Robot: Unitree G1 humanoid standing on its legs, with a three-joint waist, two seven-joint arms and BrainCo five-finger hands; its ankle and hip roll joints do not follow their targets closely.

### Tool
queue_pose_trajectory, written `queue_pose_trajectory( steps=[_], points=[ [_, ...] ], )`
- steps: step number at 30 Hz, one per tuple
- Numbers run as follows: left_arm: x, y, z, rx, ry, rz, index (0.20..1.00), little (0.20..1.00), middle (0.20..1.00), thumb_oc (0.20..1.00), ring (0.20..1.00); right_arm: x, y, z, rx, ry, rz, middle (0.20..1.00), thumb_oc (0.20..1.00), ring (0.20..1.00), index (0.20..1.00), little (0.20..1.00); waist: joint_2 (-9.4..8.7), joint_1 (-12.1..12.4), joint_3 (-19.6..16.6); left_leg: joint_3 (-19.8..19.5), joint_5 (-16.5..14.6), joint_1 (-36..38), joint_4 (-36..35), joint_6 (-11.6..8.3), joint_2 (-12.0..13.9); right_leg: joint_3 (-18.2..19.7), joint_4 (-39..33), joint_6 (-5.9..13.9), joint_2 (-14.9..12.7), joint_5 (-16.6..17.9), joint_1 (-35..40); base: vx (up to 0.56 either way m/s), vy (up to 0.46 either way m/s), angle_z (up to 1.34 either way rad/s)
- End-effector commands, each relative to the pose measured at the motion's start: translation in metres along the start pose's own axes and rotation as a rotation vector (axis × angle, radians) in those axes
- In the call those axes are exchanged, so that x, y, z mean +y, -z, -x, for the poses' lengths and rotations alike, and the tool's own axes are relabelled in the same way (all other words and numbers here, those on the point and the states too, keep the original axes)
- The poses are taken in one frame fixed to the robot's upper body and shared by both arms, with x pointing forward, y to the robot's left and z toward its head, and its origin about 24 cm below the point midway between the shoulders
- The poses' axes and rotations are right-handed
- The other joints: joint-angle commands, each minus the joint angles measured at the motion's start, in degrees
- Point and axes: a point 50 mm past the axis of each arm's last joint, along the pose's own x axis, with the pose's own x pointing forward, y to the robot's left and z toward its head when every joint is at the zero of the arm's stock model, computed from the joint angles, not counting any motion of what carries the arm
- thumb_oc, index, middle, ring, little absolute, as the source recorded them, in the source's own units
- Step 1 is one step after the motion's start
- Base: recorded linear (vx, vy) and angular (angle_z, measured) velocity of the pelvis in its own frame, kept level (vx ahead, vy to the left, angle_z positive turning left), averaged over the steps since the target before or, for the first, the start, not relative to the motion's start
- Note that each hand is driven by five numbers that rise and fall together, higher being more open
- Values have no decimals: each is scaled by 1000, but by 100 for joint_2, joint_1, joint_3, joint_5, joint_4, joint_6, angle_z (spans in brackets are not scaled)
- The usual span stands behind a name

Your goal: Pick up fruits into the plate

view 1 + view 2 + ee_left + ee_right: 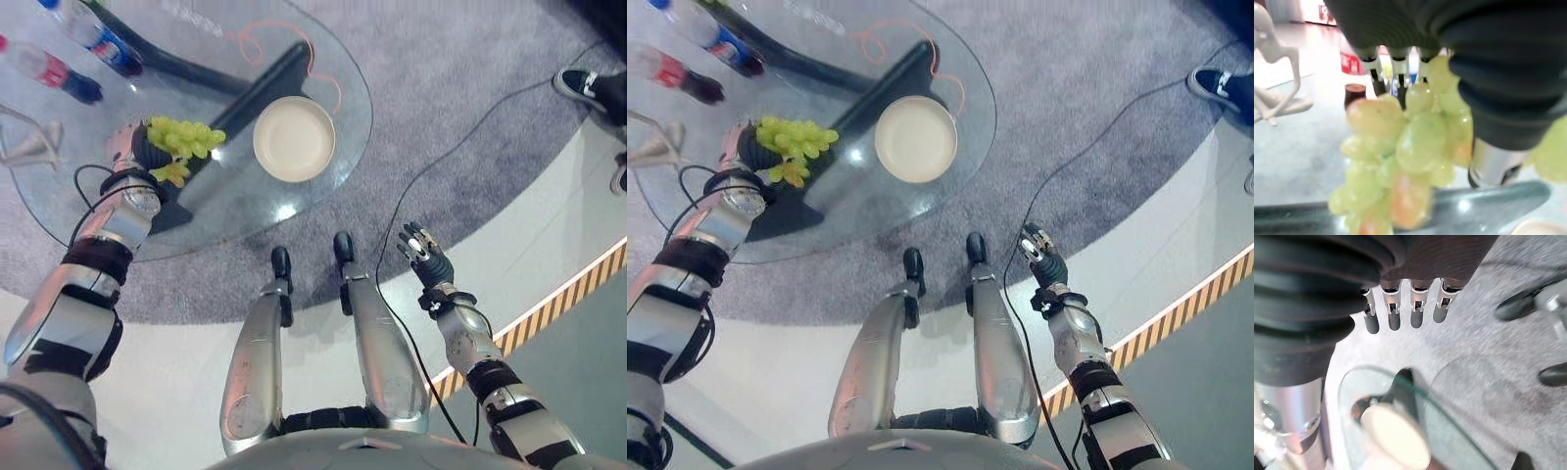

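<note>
One soft, loose bunch of green grapes (pixel 182 138) hangs clamped in the left hand (pixel 132 147), likely bruising or shedding unless carried gently to the plate (pixel 294 138).

The grapes (pixel 181 140) cover only the fingertips of the left hand (pixel 132 147); its fingers (pixel 1380 81) show past the blurred bunch.
</note>
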Motion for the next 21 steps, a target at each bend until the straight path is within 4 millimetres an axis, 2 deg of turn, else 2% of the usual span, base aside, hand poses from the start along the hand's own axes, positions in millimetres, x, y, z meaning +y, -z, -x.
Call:
queue_pose_trajectory(
  steps=[1,6,10,11,13,16,21],
  points=[
    [21,-8,3,-99,-18,110,200,200,200,200,200,-8,-9,18,-62,-3,58,1000,1000,1000,1000,1000,384,70,-381,-234,-307,758,-707,100,-279,-353,75,99,116,-535,415,76,-55,13],
    [10,-18,19,-209,146,229,200,200,200,200,200,7,-26,18,-124,-99,187,1000,1000,1000,1000,1000,372,181,-781,-324,-323,1405,-1065,58,-297,-485,-336,149,-67,-596,1190,85,-81,17],
    [-2,-29,36,-293,372,349,200,200,200,200,200,16,-47,16,-141,-212,309,1000,1000,1000,1000,1000,360,275,-1175,-429,-321,1879,-1349,47,-329,-519,-778,182,-129,-542,1800,120,-75,16],
    [-8,-34,44,-318,491,386,200,200,200,200,200,19,-54,16,-124,-269,345,1000,1000,1000,1000,1000,341,311,-1386,-421,-326,2115,-1481,38,-315,-547,-963,197,-144,-523,2093,147,-86,14],
    [-12,-37,49,-335,582,415,200,200,200,200,200,20,-59,17,-114,-319,380,1000,1000,1000,1000,1000,325,333,-1510,-417,-325,2252,-1554,33,-302,-572,-1063,204,-159,-504,2260,145,-84,19],
    [-26,-43,65,-357,849,476,200,200,200,200,200,27,-74,17,-58,-467,435,1000,1000,1000,1000,1000,265,391,-1895,-398,-326,2620,-1746,18,-266,-630,-1324,234,-193,-438,2668,137,-87,21],
    [-32,-54,75,-413,1060,505,200,200,200,200,200,38,-85,16,65,-640,415,1000,1000,1000,1000,1000,209,439,-2191,-314,-348,2942,-1916,-9,-226,-697,-1542,266,-221,-383,3000,57,-49,15]
  ],
)
